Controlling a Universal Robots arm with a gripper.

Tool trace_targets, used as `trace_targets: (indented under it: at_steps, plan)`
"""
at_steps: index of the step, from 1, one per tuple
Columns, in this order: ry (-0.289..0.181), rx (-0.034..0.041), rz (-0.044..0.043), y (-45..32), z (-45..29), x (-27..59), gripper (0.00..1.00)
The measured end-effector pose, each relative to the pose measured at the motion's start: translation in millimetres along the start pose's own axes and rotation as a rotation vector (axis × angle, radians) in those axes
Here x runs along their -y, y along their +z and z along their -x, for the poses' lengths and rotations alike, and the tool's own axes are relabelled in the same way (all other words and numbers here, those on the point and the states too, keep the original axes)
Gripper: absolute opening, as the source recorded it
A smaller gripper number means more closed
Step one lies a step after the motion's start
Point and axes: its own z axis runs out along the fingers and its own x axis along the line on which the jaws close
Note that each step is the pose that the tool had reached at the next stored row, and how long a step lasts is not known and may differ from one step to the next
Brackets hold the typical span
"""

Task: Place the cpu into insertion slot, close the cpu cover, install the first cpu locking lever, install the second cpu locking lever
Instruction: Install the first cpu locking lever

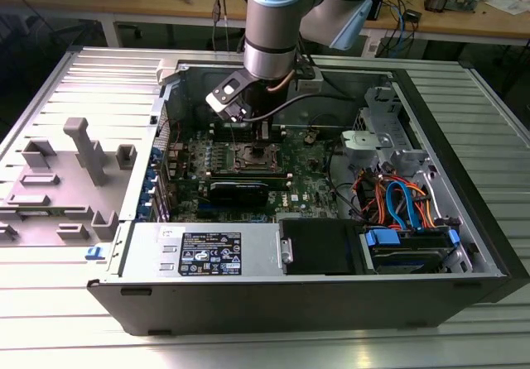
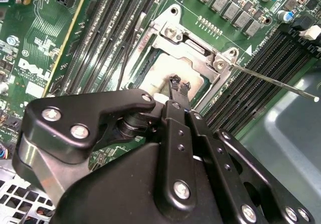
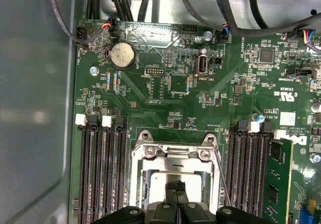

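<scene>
In both wrist views the cpu (image 2: pixel 163 76) (image 3: pixel 160 181) lies flat with its silver top up in the insertion slot (image 2: pixel 150 58) on the green board (image 3: pixel 165 93). The cpu cover (image 2: pixel 198 45) (image 3: pixel 170 156) rests flat around it, the chip showing through its window. My gripper (image 2: pixel 179 85) (image 3: pixel 176 186) is directly over the chip, its thin fingertips shut together with nothing between them, at or just above the metal top. One thin locking lever (image 2: pixel 276 83) (image 3: pixel 221 176) sticks out over the memory slots. In the exterior view the gripper (image 1: pixel 263 143) reaches down into the open computer case.
Long black memory slots (image 3: pixel 103 169) flank the socket on both sides. A seated memory module (image 3: pixel 281 179), a coin battery (image 3: pixel 122 54) and black cables (image 3: pixel 235 13) are nearby. The case walls (image 1: pixel 248 261), a drive bay with blue and orange cables (image 1: pixel 397 203) and a grey fixture tray (image 1: pixel 66 179) surround the board.
</scene>
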Motion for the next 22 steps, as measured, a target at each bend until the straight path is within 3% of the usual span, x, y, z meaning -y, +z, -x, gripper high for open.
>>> trace_targets:
  at_steps: [5,9,14,18,22]
  plan:
    - [-0.002,-0.0003,0.0003,0.7,4.0,10.1,0.11]
    - [-0.031,0.0010,0.0012,-0.6,4.5,12.7,0.11]
    - [-0.061,0.0016,0.0026,-8.8,4.8,13.6,0.11]
    - [-0.105,0.0030,0.0044,-12.3,5.1,14.5,0.11]
    - [-0.189,0.0068,0.0070,-12.4,5.3,14.7,0.11]
